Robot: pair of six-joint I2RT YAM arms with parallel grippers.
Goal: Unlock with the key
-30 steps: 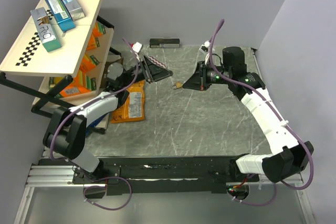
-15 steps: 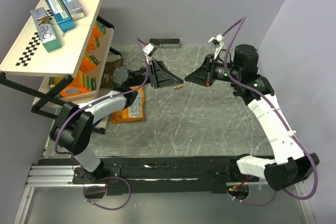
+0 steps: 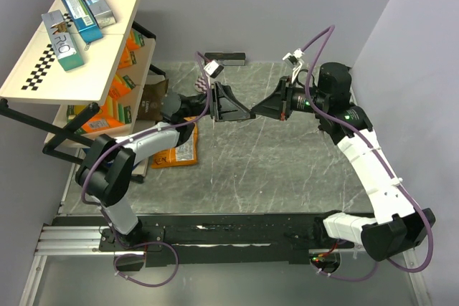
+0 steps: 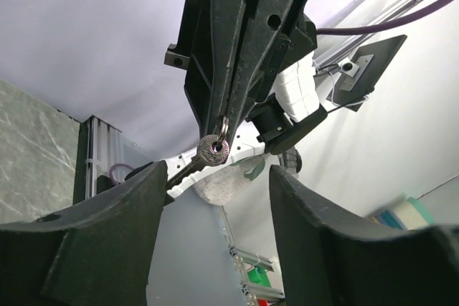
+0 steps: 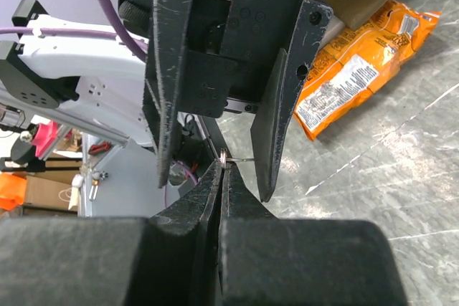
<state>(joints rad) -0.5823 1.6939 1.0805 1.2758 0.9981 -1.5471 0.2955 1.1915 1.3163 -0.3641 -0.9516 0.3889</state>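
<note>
My right gripper (image 3: 259,110) is shut on the thin ring (image 5: 224,157) of the key and holds it up in the air. In the left wrist view the key (image 4: 213,150) is small, with a round metal head. It hangs from the right gripper's closed tips (image 4: 224,116), and its blade slants down-left. My left gripper (image 3: 247,112) faces the right one tip to tip and is open. Its fingers (image 4: 86,241) stand on either side of the key without gripping it. The right wrist view shows those open fingers (image 5: 276,105) around the ring. No padlock shows in any view.
An orange snack bag (image 3: 179,145) and a brown bag (image 3: 154,94) lie on the marbled table (image 3: 272,170) at the left. A shelf rack (image 3: 43,69) with boxes stands at the far left. A dark bar (image 3: 225,58) lies at the back wall.
Both grippers have risen a little, still facing each other. The left one has moved right until its tips meet the right one's. The brass padlock seen between them earlier no longer shows.
</note>
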